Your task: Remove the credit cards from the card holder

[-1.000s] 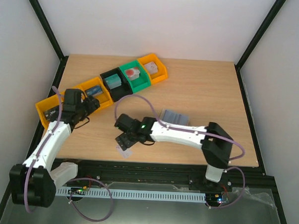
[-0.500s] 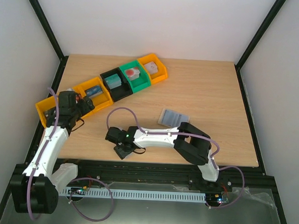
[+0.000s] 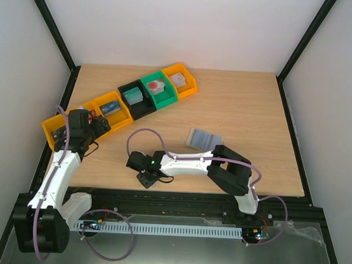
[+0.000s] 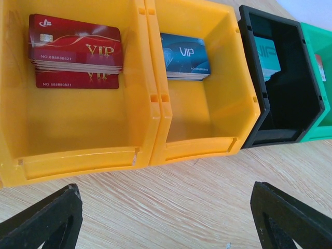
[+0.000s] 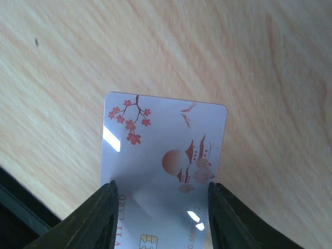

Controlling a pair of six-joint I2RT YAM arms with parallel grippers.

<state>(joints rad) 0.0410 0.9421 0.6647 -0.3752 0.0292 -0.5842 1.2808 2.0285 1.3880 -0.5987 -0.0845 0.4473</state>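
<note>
Between right jaws, the credit card (image 5: 165, 155) runs off-frame below.

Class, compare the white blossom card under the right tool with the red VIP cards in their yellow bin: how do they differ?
The white card is single, lying under the right tool; the red VIP cards lie stacked in a yellow bin. The white card shows red blossoms; the red VIP cards carry gold lettering. Both are rounded-corner rectangles.

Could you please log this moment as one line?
right gripper: closing on credit card | left gripper: open before yellow bins | card holder: on table
</note>
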